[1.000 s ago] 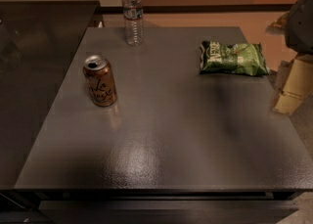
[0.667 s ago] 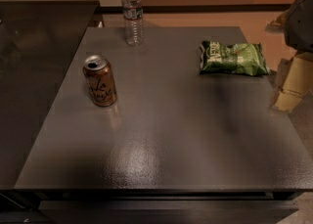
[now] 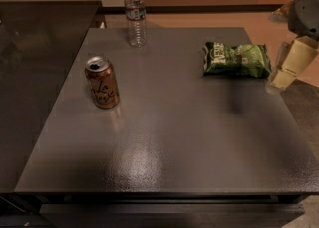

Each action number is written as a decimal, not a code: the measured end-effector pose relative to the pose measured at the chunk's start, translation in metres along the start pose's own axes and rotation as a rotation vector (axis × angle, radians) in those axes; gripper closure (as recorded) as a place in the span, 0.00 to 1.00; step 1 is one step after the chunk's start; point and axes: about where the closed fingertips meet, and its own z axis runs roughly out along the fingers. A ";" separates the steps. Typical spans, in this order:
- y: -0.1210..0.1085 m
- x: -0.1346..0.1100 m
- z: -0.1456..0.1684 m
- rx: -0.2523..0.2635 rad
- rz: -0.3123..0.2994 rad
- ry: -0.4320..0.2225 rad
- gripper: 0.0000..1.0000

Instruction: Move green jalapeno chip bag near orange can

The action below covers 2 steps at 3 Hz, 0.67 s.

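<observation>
Crinkly green jalapeno chip bag (image 3: pixel 237 59) lies flat at far right of dark table (image 3: pixel 174 142), well apart from upright copper-orange drink can (image 3: pixel 102 82) at left. Judged light, soft, crushable: pinch it gently mid-body. Cream gripper (image 3: pixel 288 68) hangs just beside bag's right end, fully open; can's contents unseen.

The gripper (image 3: pixel 283 75) is recorded at the right edge of the view, in its upper half. Its lower part is made up of pale cream, blocky, squared-off segments with a matt surface. Above these, a rounded dark grey housing (image 3: pixel 306 8) is noted, partly cut off by the frame edge.
</observation>
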 end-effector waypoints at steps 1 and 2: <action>-0.035 0.007 0.022 -0.003 0.046 -0.063 0.00; -0.065 0.017 0.053 -0.006 0.099 -0.116 0.00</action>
